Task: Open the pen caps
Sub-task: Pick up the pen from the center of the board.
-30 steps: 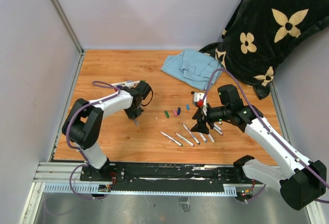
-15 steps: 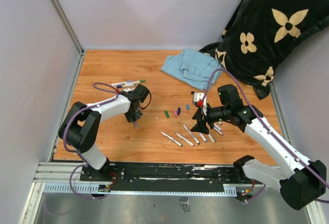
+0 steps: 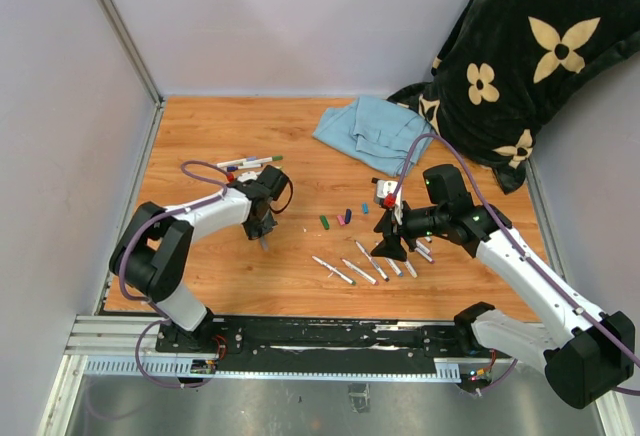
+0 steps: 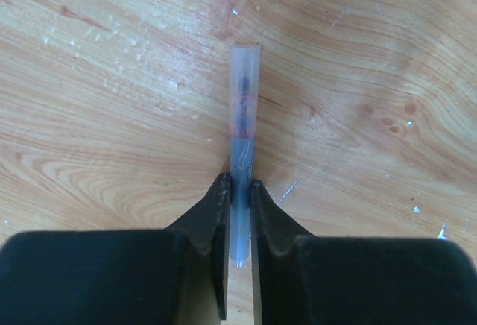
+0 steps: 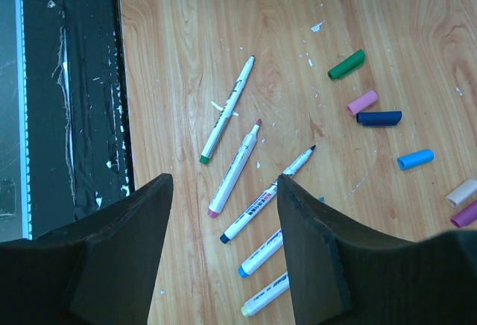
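In the left wrist view my left gripper (image 4: pixel 238 182) is shut on a thin, frosted white marker (image 4: pixel 244 101) that points away from it just above the wooden table (image 4: pixel 97 116). From above, that gripper (image 3: pixel 263 239) hangs left of centre. Loose pen caps lie mid-table: green (image 5: pixel 346 64), pink (image 5: pixel 362 102), dark blue (image 5: pixel 378 118), light blue (image 5: pixel 415 159), and a beige and a purple one at the right edge. My right gripper (image 5: pixel 223 178) stands open, holding nothing, above several uncapped markers (image 5: pixel 235 168). Seen from above, it (image 3: pixel 388 246) hovers over that row.
A few capped markers (image 3: pixel 250 163) lie behind the left arm. A blue cloth (image 3: pixel 372 128) and a black flowered blanket (image 3: pixel 510 66) fill the back right. A small white and red object (image 3: pixel 386 194) sits by the right wrist. The black rail (image 5: pixel 67 101) borders the near edge.
The left wrist has sunk towards the table with the marker still in its jaws, uncovering the capped markers behind it. The right arm has not moved.
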You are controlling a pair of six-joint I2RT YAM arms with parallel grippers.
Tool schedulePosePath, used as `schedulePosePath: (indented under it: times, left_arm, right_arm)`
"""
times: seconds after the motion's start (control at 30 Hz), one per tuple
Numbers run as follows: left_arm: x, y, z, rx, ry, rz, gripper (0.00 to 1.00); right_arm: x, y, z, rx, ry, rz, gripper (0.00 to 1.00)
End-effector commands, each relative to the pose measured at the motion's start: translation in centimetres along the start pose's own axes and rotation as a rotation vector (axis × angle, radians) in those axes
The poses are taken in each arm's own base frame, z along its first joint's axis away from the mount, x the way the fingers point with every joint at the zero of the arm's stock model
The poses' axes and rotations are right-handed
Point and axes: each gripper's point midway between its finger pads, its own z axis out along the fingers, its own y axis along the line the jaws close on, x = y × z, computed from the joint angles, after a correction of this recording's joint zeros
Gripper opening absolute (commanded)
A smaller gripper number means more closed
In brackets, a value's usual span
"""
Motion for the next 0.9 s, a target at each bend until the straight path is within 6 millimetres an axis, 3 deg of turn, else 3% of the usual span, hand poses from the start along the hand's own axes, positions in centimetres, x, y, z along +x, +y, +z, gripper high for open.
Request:
schedulePosePath:
  times: [0.0, 0.1, 0.47, 0.87]
  left_arm:
    - [3.3, 0.6, 1.3, 0.008, 0.111, 0.032, 0.08]
    - [2.8, 0.2, 0.8, 0.039, 0.092, 0.033, 0.01]
    - [-0.4, -1.8, -1.9, 0.195, -0.046, 0.025, 0.00]
    - [-1.2, -5.8, -6.3, 0.598, -0.157, -0.012, 0.00]
  right_arm:
    - [-0.8, -0.9, -0.8, 0.034, -0.015, -0.018, 0.59]
    - [-0.8, -0.9, -0.8, 0.032, -0.016, -0.018, 0.59]
    - [-0.7, -0.7, -0.6, 0.014, -0.016, 0.000, 0.59]
    - [-0.9, -0.2, -0.2, -0.029, -0.030, 0.022, 0.59]
